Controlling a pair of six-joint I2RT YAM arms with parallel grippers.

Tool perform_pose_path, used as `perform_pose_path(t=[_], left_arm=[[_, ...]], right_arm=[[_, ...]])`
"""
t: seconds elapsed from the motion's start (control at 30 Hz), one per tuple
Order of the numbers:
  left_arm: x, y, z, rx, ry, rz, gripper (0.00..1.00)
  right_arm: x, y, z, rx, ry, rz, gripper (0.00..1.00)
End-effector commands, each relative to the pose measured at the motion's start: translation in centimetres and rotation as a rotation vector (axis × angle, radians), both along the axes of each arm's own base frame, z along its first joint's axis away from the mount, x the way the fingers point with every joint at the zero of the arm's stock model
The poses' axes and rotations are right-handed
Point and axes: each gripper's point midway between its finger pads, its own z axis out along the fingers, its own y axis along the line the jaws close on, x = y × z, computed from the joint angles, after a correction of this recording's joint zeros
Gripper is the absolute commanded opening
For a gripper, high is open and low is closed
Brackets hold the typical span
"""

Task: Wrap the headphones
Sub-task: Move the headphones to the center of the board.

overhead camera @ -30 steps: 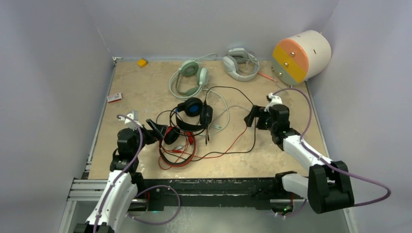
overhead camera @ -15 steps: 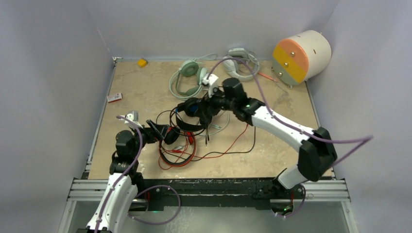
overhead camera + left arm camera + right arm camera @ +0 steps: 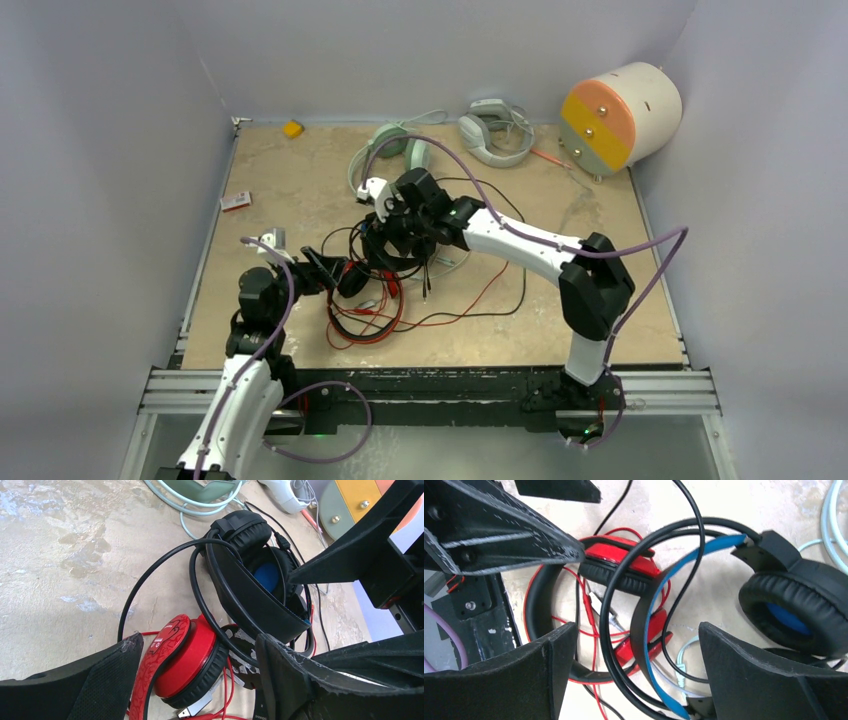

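Nearest, the left hand (image 3: 197, 652) gapes open and empty, with the red ear cup of the red-and-black wired headset (image 3: 360, 292) showing between its fingers on the beige marbled desk (image 3: 280, 205). Tangled red and black cables (image 3: 602, 607) loop over the black headset with blue ear cups (image 3: 794, 600) just behind. The right hand (image 3: 636, 630) hovers above it, released, its arm stretched leftward. Farther back lie the pale mint-green headset (image 3: 388, 141), a grey-white headset (image 3: 490, 138) and a white cylinder with an orange-yellow-green face (image 3: 620, 112).

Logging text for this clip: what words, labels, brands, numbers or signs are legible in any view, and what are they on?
No text can be read in any view.
On the red-and-black headset: pale marks on its red band, too blurred to read.
On the small red-and-white box, seen only from the top camera: any print is too small to read.
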Motion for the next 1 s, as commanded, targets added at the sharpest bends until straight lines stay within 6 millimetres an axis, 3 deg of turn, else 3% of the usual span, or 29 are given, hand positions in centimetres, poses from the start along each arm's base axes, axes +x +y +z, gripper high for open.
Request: perform_pose_path(t=[0.0, 0.2, 0.53, 0.63, 0.77, 0.83, 0.97], left_arm=[[0.2, -0.3, 0.5, 0.009, -0.035, -0.025, 0.79], [0.3, -0.4, 0.4, 0.009, -0.029, -0.027, 0.76], [0.3, -0.3, 0.3, 0.009, -0.027, -0.025, 0.72], [0.3, -0.3, 0.3, 0.010, -0.026, -0.024, 0.72], [0.3, -0.3, 0.3, 0.010, -0.027, -0.024, 0.72], [0.3, -0.3, 0.3, 0.010, -0.027, -0.022, 0.71], [0.3, -0.3, 0.3, 0.010, -0.023, -0.022, 0.71]], right_arm=[[-0.9, 1.8, 1.0, -0.015, -0.028, 0.061, 0.91], [-1.5, 3.3, 0.2, -0.037, -0.036, 0.075, 0.81], [-1.6, 4.0, -1.1, -0.109, -0.064, 0.054, 0.66], [-1.2, 4.0, -1.6, -0.144, -0.085, 0.033, 0.55], [-0.3, 3.7, -0.9, -0.145, -0.126, -0.020, 0.28], [-0.2, 3.2, -0.3, -0.133, -0.130, -0.060, 0.20], [1.5, 0.8, 1.0, -0.156, -0.201, -0.217, 0.03]])
